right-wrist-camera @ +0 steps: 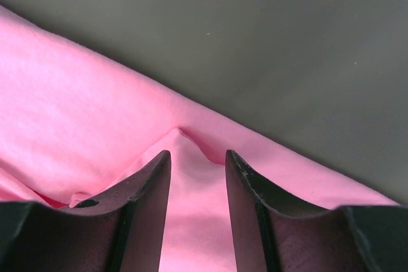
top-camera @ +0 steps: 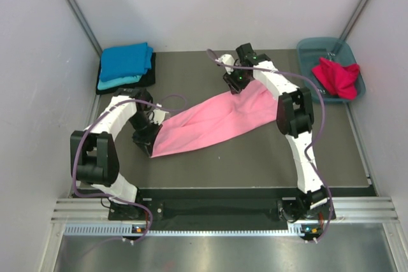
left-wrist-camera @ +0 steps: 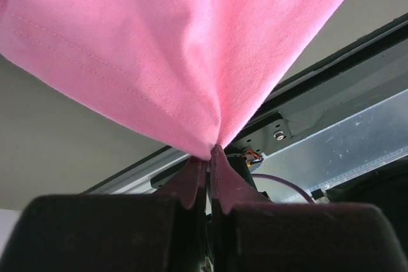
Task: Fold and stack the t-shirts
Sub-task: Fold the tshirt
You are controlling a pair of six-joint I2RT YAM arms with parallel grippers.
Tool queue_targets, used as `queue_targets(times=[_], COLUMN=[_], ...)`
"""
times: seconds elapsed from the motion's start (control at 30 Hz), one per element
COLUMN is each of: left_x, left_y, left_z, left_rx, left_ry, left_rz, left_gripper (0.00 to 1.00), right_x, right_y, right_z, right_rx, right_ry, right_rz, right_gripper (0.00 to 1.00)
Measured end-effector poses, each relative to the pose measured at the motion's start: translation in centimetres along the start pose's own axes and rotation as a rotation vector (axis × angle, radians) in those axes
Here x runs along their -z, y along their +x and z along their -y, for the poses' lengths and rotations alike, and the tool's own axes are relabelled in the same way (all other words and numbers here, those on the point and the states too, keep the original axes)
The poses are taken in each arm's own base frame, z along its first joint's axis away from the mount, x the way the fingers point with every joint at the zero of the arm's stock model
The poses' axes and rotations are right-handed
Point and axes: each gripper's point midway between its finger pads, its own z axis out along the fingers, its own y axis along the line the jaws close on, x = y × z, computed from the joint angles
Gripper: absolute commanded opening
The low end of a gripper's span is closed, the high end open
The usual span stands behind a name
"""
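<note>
A light pink t-shirt [top-camera: 210, 119] lies stretched diagonally across the dark mat. My left gripper [top-camera: 150, 144] is shut on its near left corner; in the left wrist view [left-wrist-camera: 209, 154] the pink cloth [left-wrist-camera: 159, 49] hangs from the pinched tips. My right gripper [top-camera: 239, 84] is at the shirt's far right end, jaws apart, with a raised fold of pink cloth [right-wrist-camera: 76, 132] between the fingertips [right-wrist-camera: 197, 157]. A folded stack sits at the far left: bright blue [top-camera: 125, 58] on turquoise [top-camera: 116, 81] on black [top-camera: 148, 76]. A crimson red shirt [top-camera: 336, 76] lies crumpled in the tub.
The blue-grey plastic tub [top-camera: 319, 48] stands at the far right corner. White walls close in the left, right and back. The metal rail [top-camera: 217, 209] with the arm bases runs along the near edge.
</note>
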Motion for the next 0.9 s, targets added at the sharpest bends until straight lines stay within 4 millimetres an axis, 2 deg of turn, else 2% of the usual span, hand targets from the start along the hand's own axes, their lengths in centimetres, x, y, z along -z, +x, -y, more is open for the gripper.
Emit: queue_targets(times=[0.1,0.17,0.2,0.3,0.43,0.63,0.8,0.87,0.9], left_x=[0.0,0.0,0.0,0.0,0.0,0.0,-0.1,-0.2,-0.2], left_y=[0.0,0.0,0.0,0.0,0.0,0.0,0.0,0.0,0.0], left_z=[0.0,0.0,0.0,0.0,0.0,0.0,0.0,0.1,0.1], left_rx=[0.000,0.000,0.000,0.000,0.000,0.000,-0.002,-0.003,-0.004], left_ry=[0.000,0.000,0.000,0.000,0.000,0.000,0.001,0.002,0.003], left_rz=[0.000,0.000,0.000,0.000,0.000,0.000,-0.005,-0.010,-0.012], left_gripper=[0.00,0.00,0.00,0.00,0.00,0.00,0.00,0.00,0.00], right_x=[-0.4,-0.7,-0.9,-1.2,-1.1,-0.8,1.5,2.5,2.7], right_y=[0.4,0.7,0.9,1.3,1.2,0.2,-2.6,-4.0,-4.5], right_z=[-0.1,-0.2,-0.2,-0.4,-0.4,-0.4,-0.2,-0.3,-0.4], right_rx=[-0.004,-0.007,-0.008,-0.013,-0.013,-0.002,0.043,0.069,0.077], right_ry=[-0.007,-0.012,-0.016,-0.023,-0.027,-0.024,0.007,0.019,0.022], right_rz=[-0.012,-0.021,-0.026,-0.038,-0.034,0.003,0.082,0.120,0.133], right_gripper=[0.38,0.30,0.20,0.07,0.00,0.00,0.01,0.09,0.26])
